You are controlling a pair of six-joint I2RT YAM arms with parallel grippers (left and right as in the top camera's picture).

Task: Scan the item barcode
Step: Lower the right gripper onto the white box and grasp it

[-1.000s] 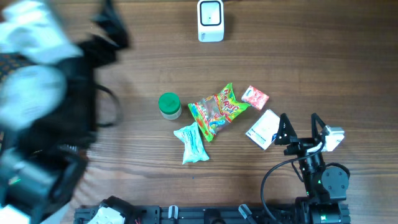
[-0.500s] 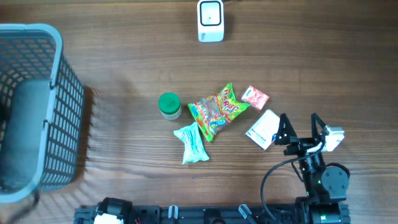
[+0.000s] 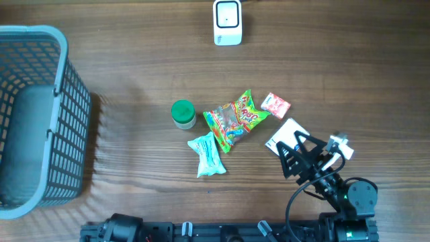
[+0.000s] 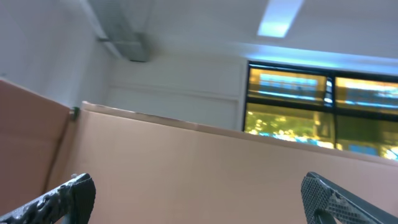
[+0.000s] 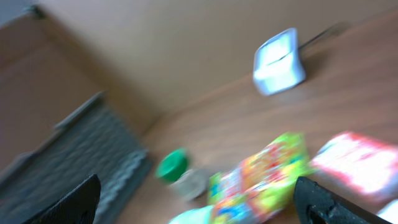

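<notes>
So, starting nearest the robot: the right hand [image 3: 295,153] hangs over the near edge of the white box [image 3: 282,132]. Its 2 fingers are spread wide with nothing between them, and from above I can't tell if they touch the box. The right wrist view is all blur. The left hand [image 4: 196,202] is spread just as wide and empty, tilted up at a wall and a ceiling light.

Left of the box, a teal-and-white pouch [image 3: 207,154] lies on the wooden counter [image 3: 134,81]. A bit further out is a colourful candy bag [image 3: 233,119], with a green-lidded jar [image 3: 183,114] just beside it on the left and a small pink packet [image 3: 275,105] on its right. The bag has big cartoon lettering and the box has some dark print, but both are too small to read.

A grey mesh basket [image 3: 74,114] stands at the left edge. At the far edge, well apart from the pile, sits the white scanner [image 3: 228,22].
</notes>
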